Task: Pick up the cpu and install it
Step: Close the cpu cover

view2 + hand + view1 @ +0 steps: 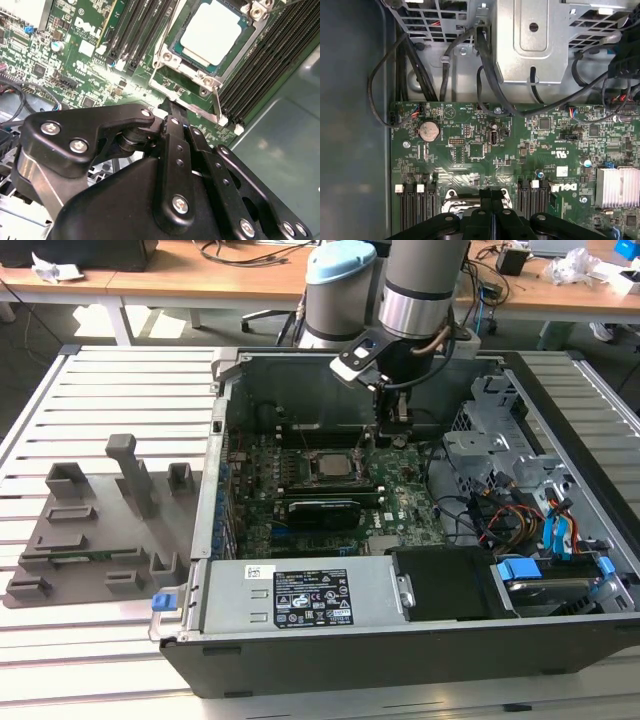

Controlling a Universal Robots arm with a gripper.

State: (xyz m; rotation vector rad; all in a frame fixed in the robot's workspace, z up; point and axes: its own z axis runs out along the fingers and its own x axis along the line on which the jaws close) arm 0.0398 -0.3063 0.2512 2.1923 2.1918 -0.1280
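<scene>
Fingers (486, 201) of the gripper (168, 104) are pressing together with nothing between them. We are seeing them hanging over the motherboard (520, 170), beside one edge of the socket frame (161, 59). The cpu (212, 31) is lying flat inside that frame, silvery top up, apart from the fingertips.

In the exterior view we are finding the gripper (392, 435) lowered inside the open computer case (400, 660), with the cpu (331, 462) just towards the exterior view's left of it.

Room around the gripper is looking tight. Black memory slots (260, 65) are running along both sides of the socket, and the case's far wall is rising close behind the arm. The metal drive cage (480, 435) with its loose cables (481, 47) is crowding the exterior view's right. A long black expansion card (322, 510) is standing on the near side of the socket.

The case is resting on a slatted tabletop (110, 390). A grey fixture (100, 530) is sitting there right beside the case, on the exterior view's left, with bare slats around it.
</scene>
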